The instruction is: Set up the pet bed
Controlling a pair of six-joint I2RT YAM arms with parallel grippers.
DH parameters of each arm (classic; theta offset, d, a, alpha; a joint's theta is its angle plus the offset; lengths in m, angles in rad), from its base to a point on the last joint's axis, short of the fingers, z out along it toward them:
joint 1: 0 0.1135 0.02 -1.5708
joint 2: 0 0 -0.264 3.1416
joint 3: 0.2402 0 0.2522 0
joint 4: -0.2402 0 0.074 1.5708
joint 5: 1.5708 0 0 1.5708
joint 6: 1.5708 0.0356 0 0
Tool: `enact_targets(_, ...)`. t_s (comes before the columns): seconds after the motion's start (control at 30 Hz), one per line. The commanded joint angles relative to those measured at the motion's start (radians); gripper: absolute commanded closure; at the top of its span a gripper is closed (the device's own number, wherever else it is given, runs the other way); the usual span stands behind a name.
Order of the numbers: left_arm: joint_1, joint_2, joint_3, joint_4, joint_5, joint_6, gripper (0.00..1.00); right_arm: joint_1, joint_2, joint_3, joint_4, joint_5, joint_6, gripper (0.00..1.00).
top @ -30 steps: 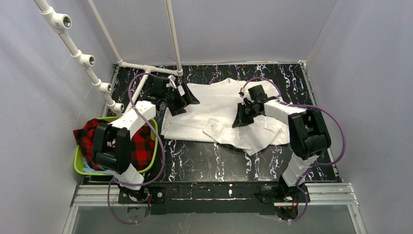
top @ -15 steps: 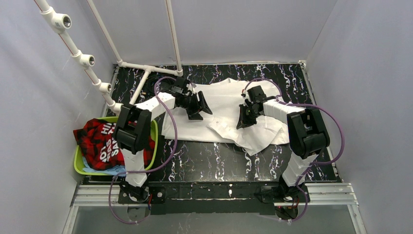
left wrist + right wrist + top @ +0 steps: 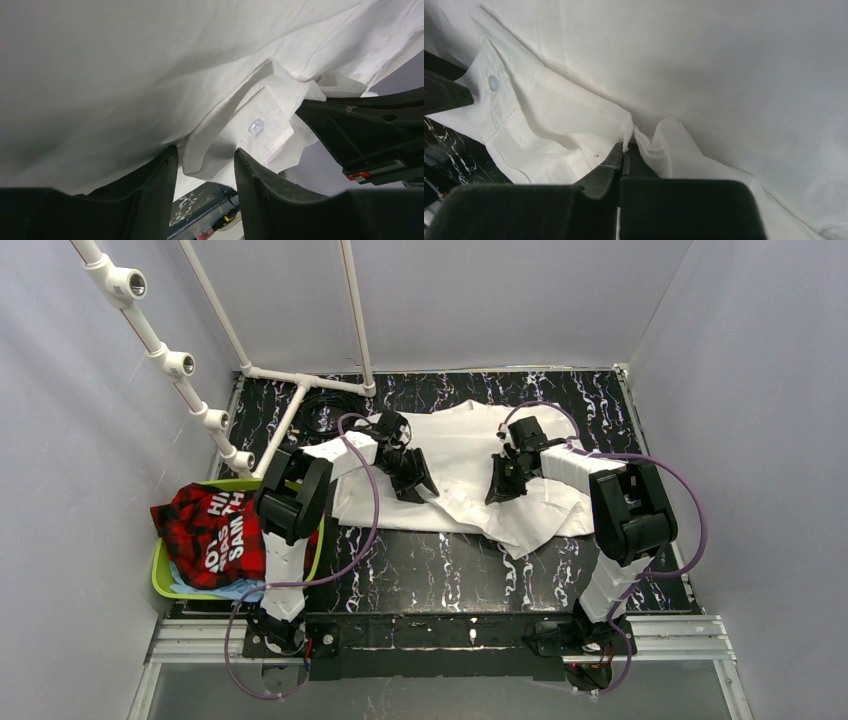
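A white shirt [image 3: 460, 445] lies spread and rumpled on the black marbled table [image 3: 430, 570]. My left gripper [image 3: 415, 485] hangs low over the shirt's left half. In the left wrist view its jaws [image 3: 205, 152] stand partly open, straddling a folded cuff with a clear button [image 3: 257, 125]; the fold reaches behind the right finger. My right gripper [image 3: 497, 490] is at the shirt's middle and is shut [image 3: 626, 147] on a pinched ridge of white fabric. The same cuff [image 3: 493, 82] lies to its left.
A lime-green tub [image 3: 158, 570] at the table's left edge holds a red plaid cloth [image 3: 200, 530] and some light blue fabric. A white pipe frame [image 3: 300, 380] rises at the back left, with a black cable coil [image 3: 325, 415] beside it.
My left arm came down lower over the shirt, and its jaws narrowed from wide open around the cuff. The right gripper held its pinch, shifting barely.
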Motion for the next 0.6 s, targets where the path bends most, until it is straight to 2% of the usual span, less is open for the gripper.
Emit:
enact_targets(0.0,-0.004,0.009,0.026,-0.009,0.071,-0.069,0.58,0.004,-0.038,-0.025,0.051,-0.001,0.033,0.99)
enact_targets(0.1,-0.003,0.02,0.035,0.0,0.096,-0.1,0.69,0.005,-0.051,-0.031,0.071,-0.006,0.048,0.99)
enact_targets(0.23,0.007,0.009,0.07,0.004,0.102,-0.072,1.0,0.009,-0.076,-0.006,0.052,0.01,0.056,0.99)
enact_targets(0.27,0.012,0.002,0.087,-0.001,0.1,-0.057,1.0,0.01,-0.086,0.005,0.041,0.027,0.061,0.99)
enact_targets(0.33,0.024,-0.036,0.107,0.003,0.083,-0.029,1.0,0.01,-0.111,0.038,0.015,0.063,0.077,0.88)
enact_targets(0.37,0.032,-0.06,0.116,0.005,0.069,-0.019,1.0,0.01,-0.127,0.051,-0.005,0.078,0.088,0.74)
enact_targets(0.47,0.059,-0.131,0.165,-0.009,0.039,0.006,1.0,0.009,-0.179,0.117,-0.058,0.155,0.128,0.45)
enact_targets(0.53,0.073,-0.151,0.222,-0.026,0.018,0.008,1.0,0.009,-0.219,0.155,-0.091,0.234,0.158,0.33)
enact_targets(0.57,0.077,-0.152,0.257,-0.036,0.01,0.008,1.0,0.009,-0.243,0.167,-0.101,0.266,0.169,0.3)
